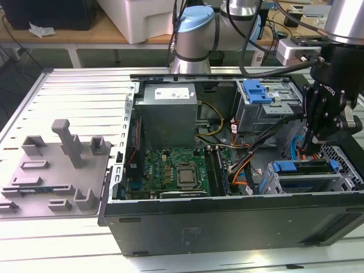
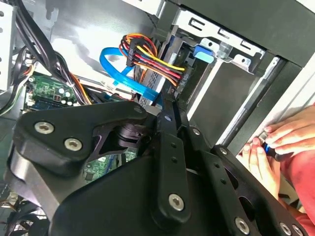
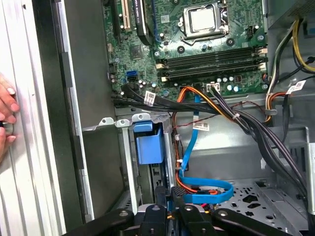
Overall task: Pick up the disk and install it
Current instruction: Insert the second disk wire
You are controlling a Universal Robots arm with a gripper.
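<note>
In the exterior view the arm (image 1: 347, 23) is cut off by the picture's upper edge, and the tool (image 1: 314, 149) hangs in front of the bay beside the drive cage (image 1: 304, 176), hiding what lies beneath it. The tool's tips are nearly together. In the second wrist view the tool's black body covers much of the motherboard (image 2: 49, 91), and a person's hand (image 2: 283, 142) is cropped at the edge. In the first wrist view fingers (image 3: 6, 115) are likewise cropped.

One open computer case (image 1: 227, 227) holds one green circuit board (image 1: 170, 165), one grey power box (image 1: 168, 116) and two drive cages (image 1: 267, 108) (image 1: 307, 176). One grey foam tray (image 1: 51, 170) lies at the exterior view's left.
</note>
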